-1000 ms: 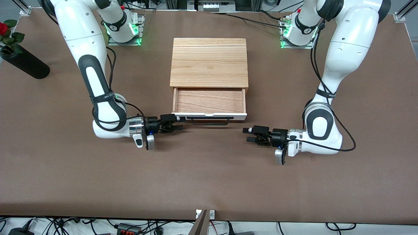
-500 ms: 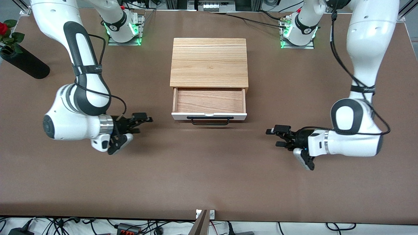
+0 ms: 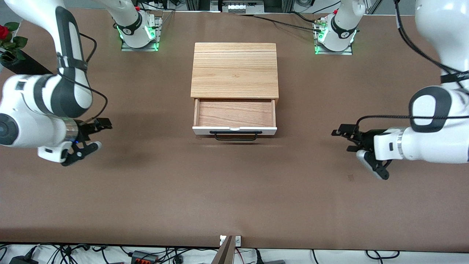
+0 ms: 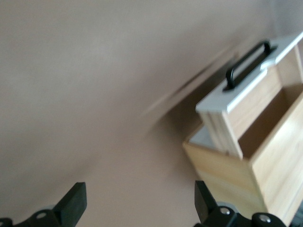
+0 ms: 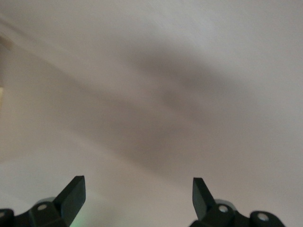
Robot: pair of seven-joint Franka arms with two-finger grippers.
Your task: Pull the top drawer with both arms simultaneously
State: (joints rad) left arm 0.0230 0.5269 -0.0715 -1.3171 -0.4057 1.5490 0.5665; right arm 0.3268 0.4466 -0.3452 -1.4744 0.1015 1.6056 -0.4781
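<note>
The top drawer point(image 3: 234, 129) stands pulled out of the light-wood cabinet point(image 3: 234, 69); its wood tray point(image 3: 234, 113) looks empty. Its black bar handle point(image 3: 235, 135) faces the front camera. My right gripper point(image 3: 102, 132) is open and empty over bare table, well off toward the right arm's end. My left gripper point(image 3: 342, 139) is open and empty over bare table toward the left arm's end. The left wrist view shows its open gripper point(image 4: 139, 203), the drawer's white front point(image 4: 246, 90) and the handle point(image 4: 248, 64). The right wrist view shows its open gripper point(image 5: 139, 198) over table only.
A black vase with a red rose point(image 3: 14, 58) lies at the right arm's end of the table, partly covered by the right arm. A small clamp point(image 3: 229, 244) sits at the table edge nearest the front camera. Brown table point(image 3: 234, 190) spreads around the cabinet.
Both grippers have drawn away from the drawer's handle, each toward its own arm's end of the table. The drawer has stayed pulled out and has not moved.
</note>
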